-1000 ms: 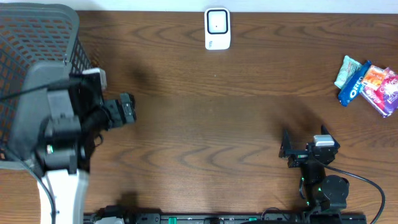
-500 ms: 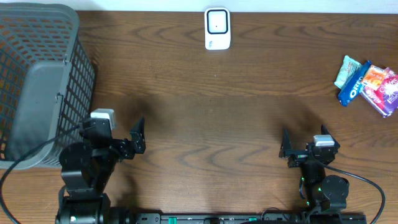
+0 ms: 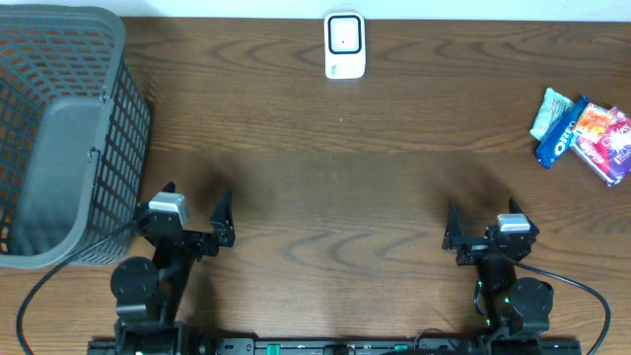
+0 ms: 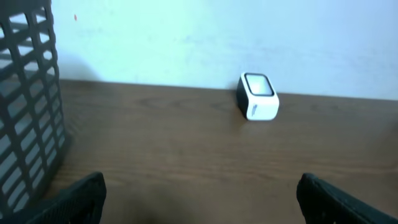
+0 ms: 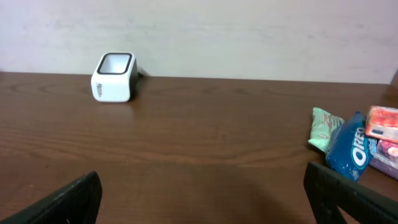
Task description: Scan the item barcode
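Observation:
The white barcode scanner (image 3: 345, 44) stands at the table's far edge, its dark window facing up; it also shows as the scanner (image 4: 258, 104) and the scanner (image 5: 114, 76). Snack packets lie at the right: a blue Oreo pack (image 3: 559, 136), a pale green pack (image 3: 548, 112) and an orange-pink pack (image 3: 607, 138). The Oreo pack (image 5: 345, 146) appears at the right of the right wrist view. My left gripper (image 3: 195, 204) and right gripper (image 3: 482, 221) rest near the front edge. Both stand open, with nothing between the fingers in the left gripper (image 4: 202, 199) or the right gripper (image 5: 202, 199).
A large grey mesh basket (image 3: 59, 128) fills the left end of the table, close to my left arm, and its wall (image 4: 28, 106) shows in the left wrist view. Bare brown wood table (image 3: 335, 168) lies between the grippers and the scanner.
My left arm has come away from the basket, swung to the front edge and stayed well above the table. The right arm has not moved.

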Robot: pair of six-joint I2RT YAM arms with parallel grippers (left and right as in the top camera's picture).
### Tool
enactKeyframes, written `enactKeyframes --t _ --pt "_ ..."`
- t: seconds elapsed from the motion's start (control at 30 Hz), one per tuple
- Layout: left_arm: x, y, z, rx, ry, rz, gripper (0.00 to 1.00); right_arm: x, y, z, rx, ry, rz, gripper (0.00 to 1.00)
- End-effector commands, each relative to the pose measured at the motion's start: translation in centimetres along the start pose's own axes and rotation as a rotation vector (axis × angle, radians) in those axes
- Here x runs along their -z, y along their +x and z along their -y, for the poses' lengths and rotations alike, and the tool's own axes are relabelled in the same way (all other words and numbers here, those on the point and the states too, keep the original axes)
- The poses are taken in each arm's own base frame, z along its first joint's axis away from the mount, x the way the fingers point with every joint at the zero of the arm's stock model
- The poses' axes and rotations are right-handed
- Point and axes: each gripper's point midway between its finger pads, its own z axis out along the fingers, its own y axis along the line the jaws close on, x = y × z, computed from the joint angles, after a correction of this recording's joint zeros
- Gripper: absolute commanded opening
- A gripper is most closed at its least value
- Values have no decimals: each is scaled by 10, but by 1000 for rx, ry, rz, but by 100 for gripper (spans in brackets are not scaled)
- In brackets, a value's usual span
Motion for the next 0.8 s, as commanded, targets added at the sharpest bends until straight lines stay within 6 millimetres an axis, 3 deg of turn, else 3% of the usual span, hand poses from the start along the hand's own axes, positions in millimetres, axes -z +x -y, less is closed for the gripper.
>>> enactKeyframes --t 0.0,0.33,0.57,0.67,0.77 --pt "3 -3 0 -7 2 72 98 0 1 3 -7 15 1 99" --pt "11 -4 -21 35 -94 271 98 0 1 3 -7 15 1 99" --pt "17 -8 -33 46 -167 314 98 0 1 3 -7 15 1 99" --pt "15 0 -36 52 -181 283 98 0 1 3 -7 15 1 99" --pt "11 20 -40 89 -194 203 98 0 1 3 -7 15 1 99"
